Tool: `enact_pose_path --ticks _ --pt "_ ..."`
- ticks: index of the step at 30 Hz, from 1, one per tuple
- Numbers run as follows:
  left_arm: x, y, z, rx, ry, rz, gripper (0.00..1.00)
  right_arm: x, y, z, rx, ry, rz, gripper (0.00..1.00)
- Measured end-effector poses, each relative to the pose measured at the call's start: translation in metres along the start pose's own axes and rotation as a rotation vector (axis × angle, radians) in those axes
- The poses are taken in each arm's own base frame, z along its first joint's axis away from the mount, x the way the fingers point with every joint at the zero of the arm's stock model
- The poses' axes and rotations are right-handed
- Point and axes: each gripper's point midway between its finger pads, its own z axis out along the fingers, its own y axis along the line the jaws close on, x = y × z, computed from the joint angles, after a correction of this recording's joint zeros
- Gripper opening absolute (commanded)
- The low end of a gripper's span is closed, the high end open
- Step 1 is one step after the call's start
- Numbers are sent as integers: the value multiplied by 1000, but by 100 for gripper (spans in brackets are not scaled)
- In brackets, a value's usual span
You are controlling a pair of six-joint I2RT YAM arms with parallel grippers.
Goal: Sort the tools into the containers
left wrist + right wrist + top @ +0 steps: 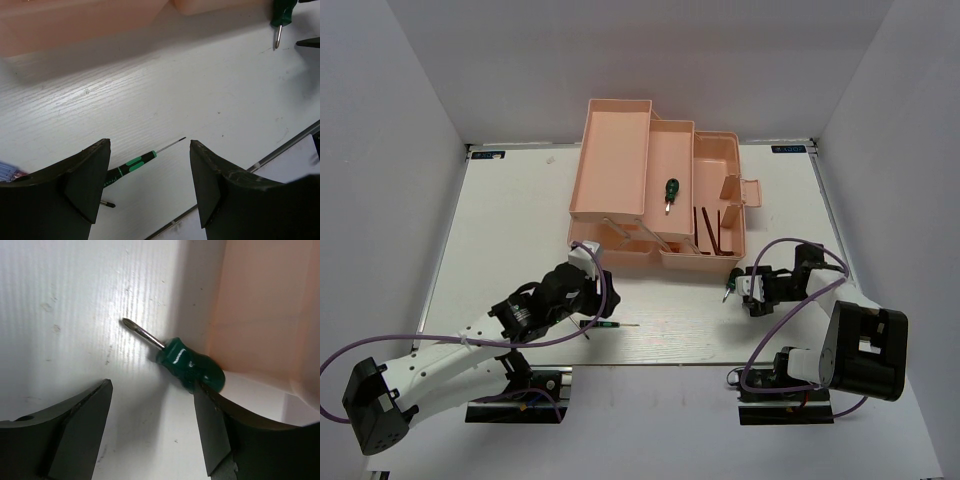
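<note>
The salmon-pink toolbox [615,160] stands open at the back centre, and its wall shows in the left wrist view [75,25] and the right wrist view [260,305]. One green-handled screwdriver [670,190] lies in its middle tray. Dark hex keys [708,225] lie in the lower right tray. My left gripper [592,292] [150,145] is open above the black precision screwdriver [605,324] [135,162] on the table. A blue handle [7,172] shows beside the left finger. My right gripper [736,286] [152,385] is open. Its right finger is near the second green screwdriver [728,290] [190,365], which lies against the toolbox.
The toolbox's lid handle and latch [740,190] stick out at its right side. A small dark screwdriver tip [107,204] lies by my left finger. White walls enclose the table on three sides. The table's near edge [280,147] runs close behind the left gripper.
</note>
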Motion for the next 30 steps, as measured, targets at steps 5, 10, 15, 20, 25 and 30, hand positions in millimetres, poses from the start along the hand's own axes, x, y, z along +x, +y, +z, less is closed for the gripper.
enact_pose_path --ticks 5,10,15,20,25,30 --pt "-2 -3 0 14 -5 -5 75 -10 5 -4 -36 -25 48 70" --pt "-3 -5 0 22 -11 -8 75 -20 -3 -11 -35 -48 59 70" --pt "-3 -6 1 29 -14 -9 75 -21 -10 -12 -26 -50 45 71" --pt "1 -6 4 32 -4 -8 75 -12 -14 -7 -26 -39 33 72" --pt "5 -7 7 35 13 -7 75 -2 -25 -2 -10 -18 -15 72" --pt "4 -8 7 41 9 -8 75 4 -37 1 8 -4 -61 72"
